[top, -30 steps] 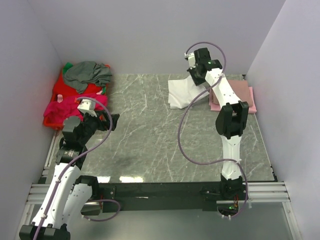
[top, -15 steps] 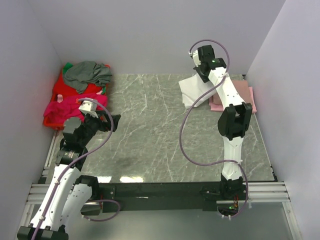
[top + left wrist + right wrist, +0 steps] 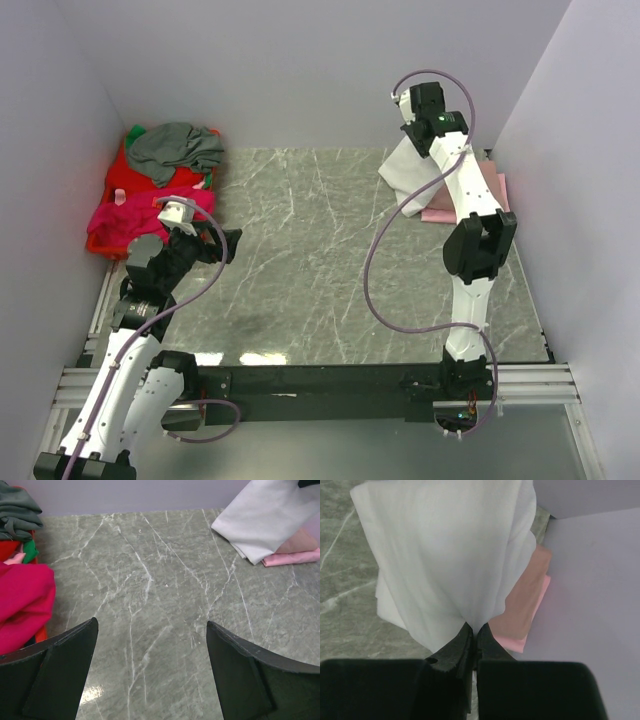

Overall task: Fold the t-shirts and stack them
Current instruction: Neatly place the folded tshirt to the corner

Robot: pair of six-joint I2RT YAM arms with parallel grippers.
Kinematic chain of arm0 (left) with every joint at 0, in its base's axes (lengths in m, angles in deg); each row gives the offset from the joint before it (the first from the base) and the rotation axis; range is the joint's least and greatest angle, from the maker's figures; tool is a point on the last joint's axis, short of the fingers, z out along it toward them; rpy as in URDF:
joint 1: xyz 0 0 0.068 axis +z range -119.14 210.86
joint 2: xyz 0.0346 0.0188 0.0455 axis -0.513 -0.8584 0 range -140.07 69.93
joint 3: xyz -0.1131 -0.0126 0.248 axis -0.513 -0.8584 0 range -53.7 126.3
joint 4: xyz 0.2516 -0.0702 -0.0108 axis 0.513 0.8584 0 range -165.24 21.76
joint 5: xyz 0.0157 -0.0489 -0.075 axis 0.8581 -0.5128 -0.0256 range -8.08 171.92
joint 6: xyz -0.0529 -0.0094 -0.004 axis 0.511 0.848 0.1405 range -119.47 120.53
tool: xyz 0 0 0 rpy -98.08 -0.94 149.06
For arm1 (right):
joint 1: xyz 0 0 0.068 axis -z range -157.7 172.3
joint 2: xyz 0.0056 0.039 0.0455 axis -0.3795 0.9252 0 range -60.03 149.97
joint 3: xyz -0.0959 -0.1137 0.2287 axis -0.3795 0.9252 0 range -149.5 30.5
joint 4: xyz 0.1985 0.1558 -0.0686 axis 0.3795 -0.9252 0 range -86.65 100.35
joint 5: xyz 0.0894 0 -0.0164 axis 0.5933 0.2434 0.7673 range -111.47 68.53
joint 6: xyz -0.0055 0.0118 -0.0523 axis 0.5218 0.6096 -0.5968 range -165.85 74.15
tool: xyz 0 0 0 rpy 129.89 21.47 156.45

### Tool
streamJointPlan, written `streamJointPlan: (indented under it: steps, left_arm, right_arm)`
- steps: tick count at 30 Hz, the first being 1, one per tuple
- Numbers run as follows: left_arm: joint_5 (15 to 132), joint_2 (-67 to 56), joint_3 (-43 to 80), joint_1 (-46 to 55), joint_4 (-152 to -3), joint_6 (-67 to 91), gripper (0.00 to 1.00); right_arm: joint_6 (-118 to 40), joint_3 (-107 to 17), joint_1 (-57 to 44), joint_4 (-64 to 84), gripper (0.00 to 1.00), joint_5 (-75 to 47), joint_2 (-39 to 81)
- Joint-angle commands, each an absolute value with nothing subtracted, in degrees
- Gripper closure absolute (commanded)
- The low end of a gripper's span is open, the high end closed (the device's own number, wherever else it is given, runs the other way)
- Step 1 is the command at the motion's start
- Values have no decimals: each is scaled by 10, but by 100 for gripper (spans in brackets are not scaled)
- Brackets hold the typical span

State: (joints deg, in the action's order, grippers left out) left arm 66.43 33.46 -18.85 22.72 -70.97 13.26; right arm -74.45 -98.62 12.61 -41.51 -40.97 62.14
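While right gripper (image 3: 474, 629) pinches white t-shirt (image 3: 445, 555), left gripper (image 3: 151, 625) gapes.

- You have the broad middle of the table (image 3: 320, 260) open between the two arms.
- Far left, the red basket (image 3: 116, 182) heaped with shirts (image 3: 175, 150) fills the corner, tight against the left wall (image 3: 50, 150).
- Far right, the hanging white shirt (image 3: 403, 172) and the pink stack (image 3: 497, 190) crowd the corner, with the right wall (image 3: 580, 150) just beside them.
- The right arm (image 3: 470, 245) stretches over the table's right strip.
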Motion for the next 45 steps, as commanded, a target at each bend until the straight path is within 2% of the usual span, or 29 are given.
streamJointPlan:
  steps: [1,18,27,45]
  left_arm:
    - [667,340,-186,225,-721,121,6]
    - [665,336,-185,224,-722,120,6]
    - [665,337,-186,222,-723,120,7]
    - [665,331,-187,220,-722,118,6]
  right_arm:
    - [-753,-1005,136,-387,100,-426,572]
    - [-753,-1004,168,-358,100,-434,536]
    - [-755,-1019,189,-348,100,-436,549]
    - [-771,-972,220,-300,100,-447,591]
